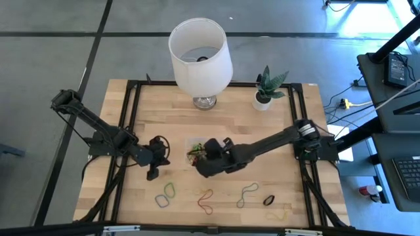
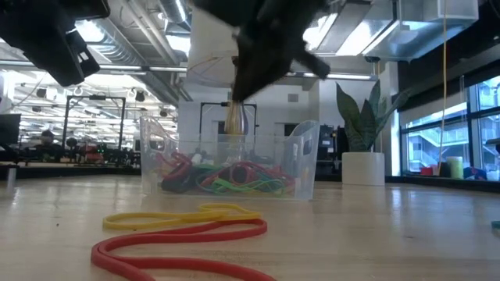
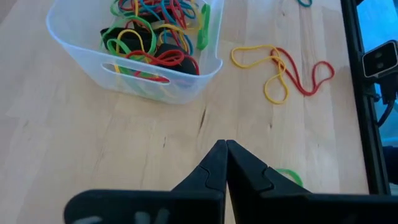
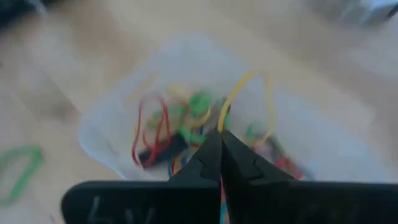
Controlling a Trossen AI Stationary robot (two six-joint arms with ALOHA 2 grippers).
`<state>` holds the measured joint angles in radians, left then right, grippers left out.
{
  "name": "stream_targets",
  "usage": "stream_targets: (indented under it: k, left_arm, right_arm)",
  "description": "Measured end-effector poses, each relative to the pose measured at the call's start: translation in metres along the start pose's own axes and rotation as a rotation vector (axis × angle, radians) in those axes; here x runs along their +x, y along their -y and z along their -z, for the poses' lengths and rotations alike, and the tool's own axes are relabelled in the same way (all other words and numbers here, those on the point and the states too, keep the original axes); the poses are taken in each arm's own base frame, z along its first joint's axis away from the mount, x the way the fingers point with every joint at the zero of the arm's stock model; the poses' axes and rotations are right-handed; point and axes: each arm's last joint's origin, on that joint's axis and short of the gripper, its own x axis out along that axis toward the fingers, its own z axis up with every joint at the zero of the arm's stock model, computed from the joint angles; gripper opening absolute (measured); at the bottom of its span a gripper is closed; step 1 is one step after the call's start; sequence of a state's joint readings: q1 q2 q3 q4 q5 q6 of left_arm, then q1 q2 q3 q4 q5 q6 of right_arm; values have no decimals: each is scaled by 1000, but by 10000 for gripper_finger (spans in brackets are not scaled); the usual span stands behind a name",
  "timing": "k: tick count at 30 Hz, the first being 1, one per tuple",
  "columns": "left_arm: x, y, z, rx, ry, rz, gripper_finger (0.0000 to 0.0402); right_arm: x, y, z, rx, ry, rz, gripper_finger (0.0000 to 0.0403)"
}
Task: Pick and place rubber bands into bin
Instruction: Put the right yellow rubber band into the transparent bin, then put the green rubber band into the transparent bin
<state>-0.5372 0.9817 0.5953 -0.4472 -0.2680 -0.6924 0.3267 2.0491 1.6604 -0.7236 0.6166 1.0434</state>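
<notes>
1. Dark left gripper (image 1: 153, 172) hovers over bare wood left of the bin, fingers pressed together, holding nothing.
2. Clear plastic bin (image 3: 81, 55) sits mid-table, full of tangled rubber bands (image 3: 152, 28).
3. Right gripper (image 4: 220, 144) hangs above the bin, tips pinching a yellow band (image 4: 245, 84).
4. Loose bands (image 1: 205, 199) lie along the front edge.

One bin (image 1: 197, 149); one lampshade (image 1: 200, 48); one plant pot (image 1: 262, 101); two arms.
</notes>
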Motion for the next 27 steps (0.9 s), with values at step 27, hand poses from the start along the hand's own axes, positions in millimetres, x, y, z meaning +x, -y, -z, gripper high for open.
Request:
stream_targets:
  k: [27]
  left_arm:
    - [-5, 30, -12, 123, -31, 75, 3]
  right_arm:
    - [-82, 29, 10, -158, -205, 52, 96]
